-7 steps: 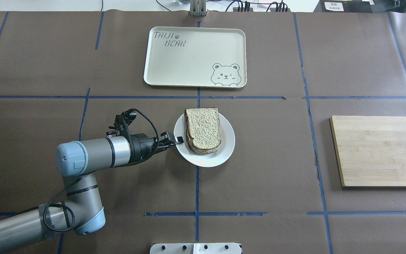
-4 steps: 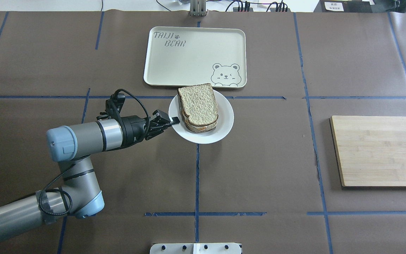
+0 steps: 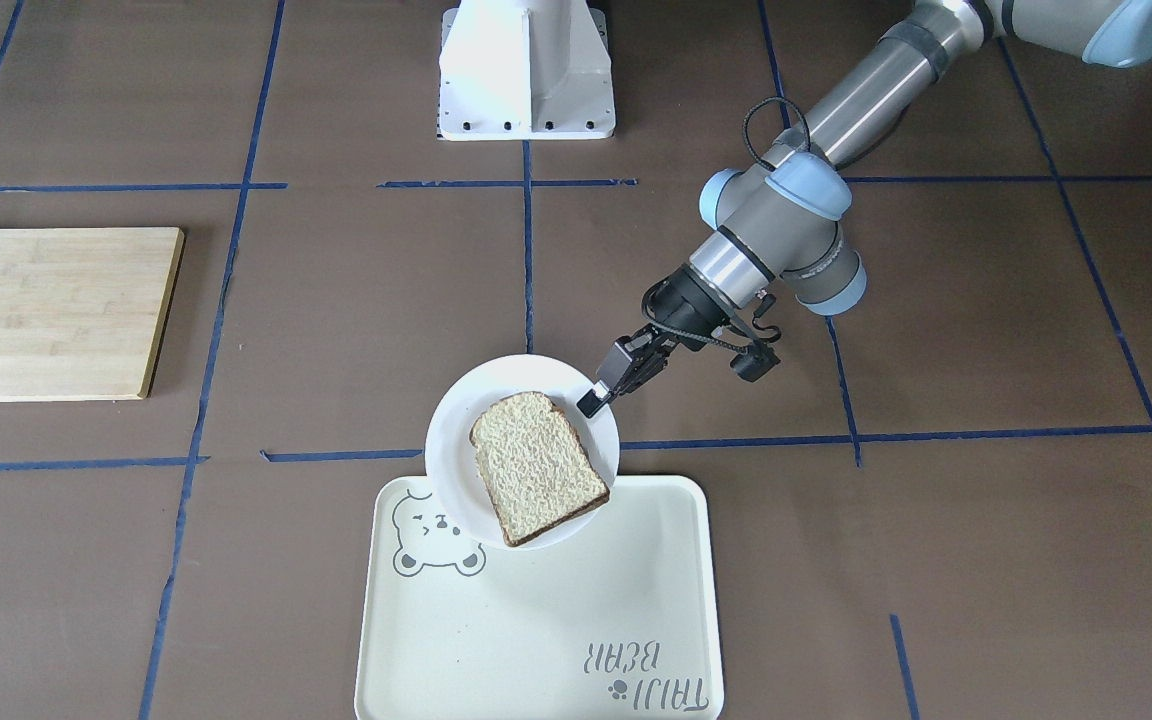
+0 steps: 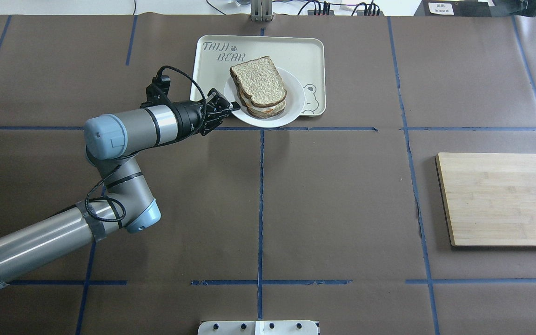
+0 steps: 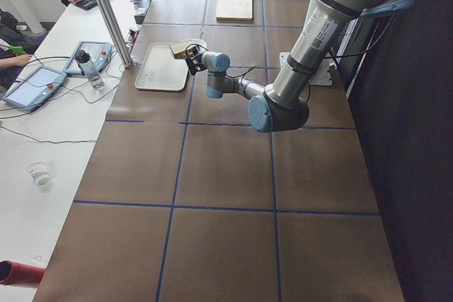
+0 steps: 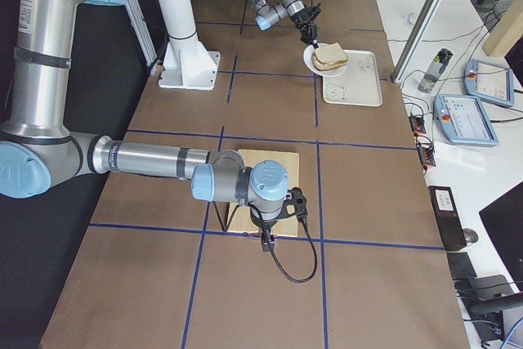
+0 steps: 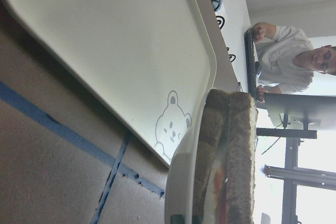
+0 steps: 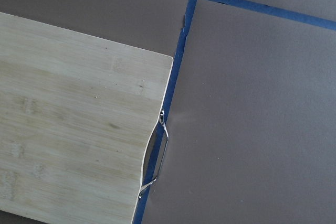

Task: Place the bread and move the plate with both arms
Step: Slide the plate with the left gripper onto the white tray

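Plate hangs over the tray edge nearest the robot, beside the bear drawing. Left gripper fingers pinch narrowly on its rim, which leaves the underside free for set-down. Bread lies topmost on the plate. Right gripper is well apart from the tray, and its finger state cannot be told.

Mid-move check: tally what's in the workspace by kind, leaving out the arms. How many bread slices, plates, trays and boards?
Bread slices: 2, stacked
Plate: 1
Tray: 1
Cutting board: 1
Total: 5
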Robot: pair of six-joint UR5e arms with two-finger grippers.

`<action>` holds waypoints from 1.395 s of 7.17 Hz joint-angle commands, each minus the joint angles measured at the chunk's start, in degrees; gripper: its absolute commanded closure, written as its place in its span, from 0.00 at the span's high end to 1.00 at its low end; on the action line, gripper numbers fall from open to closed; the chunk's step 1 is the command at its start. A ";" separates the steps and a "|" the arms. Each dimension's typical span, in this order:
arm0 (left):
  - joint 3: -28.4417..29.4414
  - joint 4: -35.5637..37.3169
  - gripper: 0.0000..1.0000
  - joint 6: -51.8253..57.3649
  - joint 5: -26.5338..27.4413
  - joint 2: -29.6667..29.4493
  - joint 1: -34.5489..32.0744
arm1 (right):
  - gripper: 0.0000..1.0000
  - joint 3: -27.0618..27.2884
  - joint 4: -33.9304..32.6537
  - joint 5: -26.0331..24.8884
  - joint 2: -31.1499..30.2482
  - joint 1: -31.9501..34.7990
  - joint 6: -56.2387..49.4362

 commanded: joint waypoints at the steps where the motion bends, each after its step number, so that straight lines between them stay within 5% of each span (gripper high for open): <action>1: 13.02 -0.12 0.00 -0.54 1.51 -8.00 -1.68 | 1.00 -0.01 0.04 0.00 0.00 0.00 0.00; 3: 20.71 -0.21 0.00 -0.46 1.87 -11.55 -2.47 | 1.00 -0.01 -0.05 0.00 0.00 0.00 0.00; 4: 20.91 -0.21 0.13 -0.19 1.61 -11.55 -2.56 | 1.00 -0.01 -0.05 0.00 0.00 0.00 0.00; 5: 20.82 0.05 0.93 1.64 -2.65 -11.47 -4.30 | 1.00 -0.01 0.04 0.00 0.00 0.00 0.00; 7: 18.55 1.37 1.00 4.99 -10.56 -9.46 -8.00 | 1.00 0.25 0.04 0.09 0.00 0.00 0.09; 10: -6.94 22.10 1.00 12.76 -25.60 3.61 -14.59 | 1.00 0.25 0.04 0.09 0.00 0.00 0.09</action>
